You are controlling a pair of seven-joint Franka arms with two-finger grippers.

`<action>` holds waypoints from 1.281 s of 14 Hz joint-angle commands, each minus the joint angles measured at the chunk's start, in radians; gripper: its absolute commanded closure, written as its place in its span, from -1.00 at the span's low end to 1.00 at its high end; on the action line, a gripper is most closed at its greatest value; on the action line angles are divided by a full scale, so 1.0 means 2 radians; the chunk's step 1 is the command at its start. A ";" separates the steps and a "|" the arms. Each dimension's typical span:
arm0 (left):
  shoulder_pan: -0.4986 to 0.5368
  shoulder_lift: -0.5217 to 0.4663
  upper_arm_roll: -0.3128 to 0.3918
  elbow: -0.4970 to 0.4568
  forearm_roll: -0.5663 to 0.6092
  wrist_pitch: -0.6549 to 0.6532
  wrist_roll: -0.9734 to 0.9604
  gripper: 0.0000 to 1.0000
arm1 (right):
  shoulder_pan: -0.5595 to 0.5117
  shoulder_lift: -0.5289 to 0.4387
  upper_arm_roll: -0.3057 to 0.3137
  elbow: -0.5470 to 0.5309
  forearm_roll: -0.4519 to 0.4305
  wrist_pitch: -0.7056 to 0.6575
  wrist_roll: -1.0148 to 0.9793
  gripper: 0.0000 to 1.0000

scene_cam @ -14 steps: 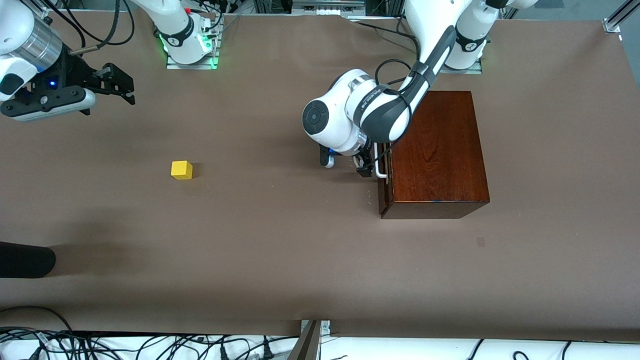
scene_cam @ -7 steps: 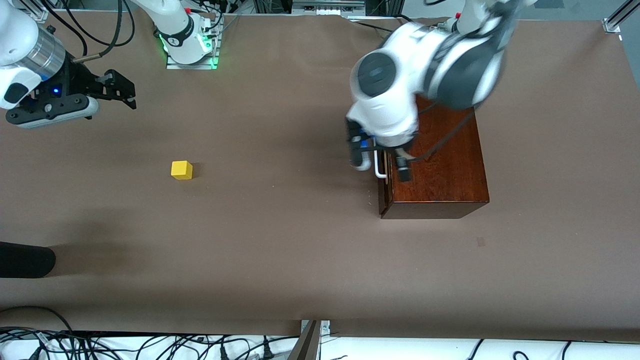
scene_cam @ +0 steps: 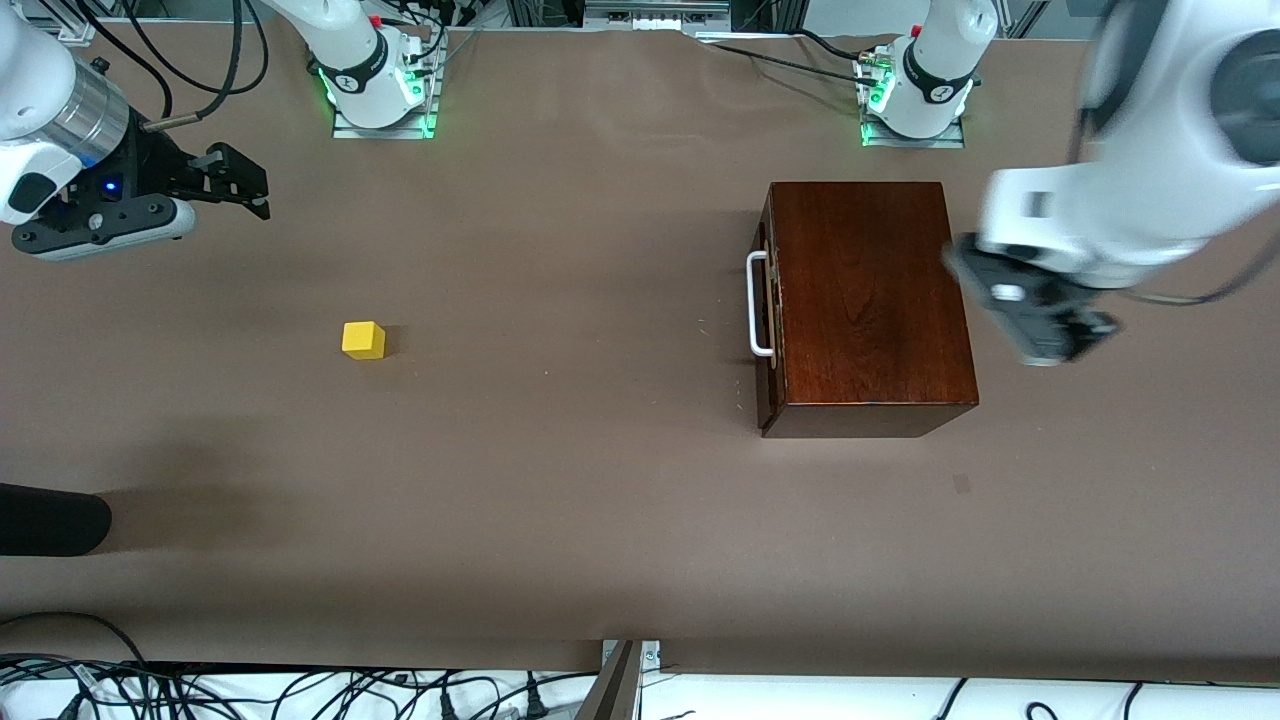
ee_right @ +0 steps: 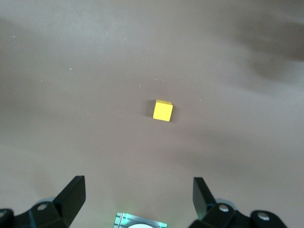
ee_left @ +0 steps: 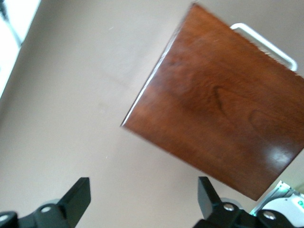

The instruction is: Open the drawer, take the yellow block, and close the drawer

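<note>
— What is hard to make out?

— The left arm is smeared with motion at the left arm's end of the counter (scene_cam: 620, 520). Its left gripper (ee_left: 144, 197) hangs over bare counter just beside the wooden box (scene_cam: 865, 300); the wrist view shows its fingers (ee_left: 78, 194) spread wide with nothing between them. The right gripper (scene_cam: 235, 180) is up over the right arm's end, fingers wide apart and empty, its arm cut off by the frame edge. A dark rounded shape (scene_cam: 50, 520) pokes in at that same edge.

— And the drawer?

— The drawer (scene_cam: 765, 305) sits pushed in flush with the box, white handle (scene_cam: 755, 305) facing the middle of the counter. The yellow block (scene_cam: 363, 339) lies out on open counter, well apart from the box, with clear room all round.

— What has changed?

— A second ago the left gripper was at the handle; it has since swung away across the box. Block and right gripper have barely moved.
</note>
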 commanded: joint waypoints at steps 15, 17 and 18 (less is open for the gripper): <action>0.062 -0.190 0.025 -0.239 -0.084 0.104 -0.445 -1.00 | -0.006 0.007 -0.004 0.002 -0.009 0.025 -0.001 -1.00; 0.058 -0.175 0.023 -0.220 -0.079 0.098 -0.443 -1.00 | -0.006 0.007 -0.004 0.002 -0.009 0.025 -0.001 -1.00; 0.058 -0.171 0.023 -0.214 -0.079 0.095 -0.443 -1.00 | -0.006 0.007 -0.004 0.002 -0.009 0.023 -0.001 -1.00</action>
